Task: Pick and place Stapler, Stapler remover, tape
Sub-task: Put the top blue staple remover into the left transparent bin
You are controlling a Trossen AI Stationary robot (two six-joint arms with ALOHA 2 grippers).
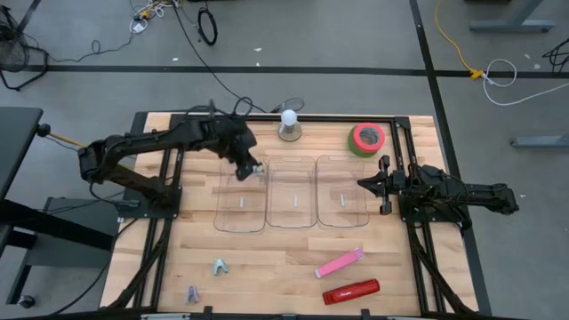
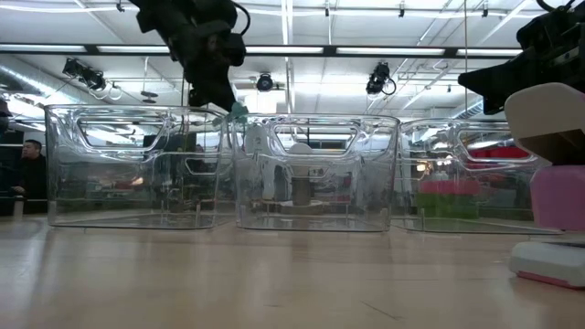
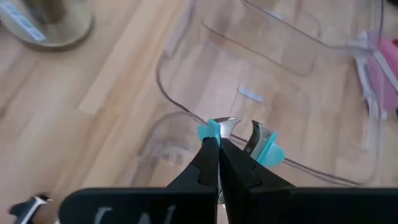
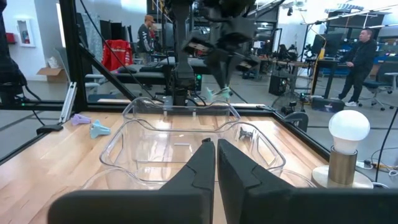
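Note:
My left gripper (image 1: 255, 169) hangs over the far right corner of the left clear bin (image 1: 238, 213), shut on a teal stapler remover (image 3: 239, 134) with metal claws. The low view shows the remover (image 2: 239, 111) just above the bin rims. A pink stapler (image 1: 340, 263) and a red stapler (image 1: 350, 292) lie flat near the front edge. A red tape (image 1: 366, 139) roll lies flat on a green one at the far right. My right gripper (image 1: 363, 184) waits shut beside the right bin (image 1: 342, 204), holding nothing. My left gripper pinches the stapler remover by one teal plastic wing (image 3: 210, 130) between its two fingers (image 3: 205, 163). The fingers slant down from the table's left. The remover is lifted clear over the bin's rim, its metal claws (image 3: 254, 134) and other teal wing past the fingertips.
Three clear bins stand in a row mid-table, the middle one (image 1: 292, 209) between the other two. A white bulb on a round base (image 1: 289, 124) stands behind them. A teal remover (image 1: 220, 266) and a purplish one (image 1: 192, 293) lie front left. People stand beyond the table.

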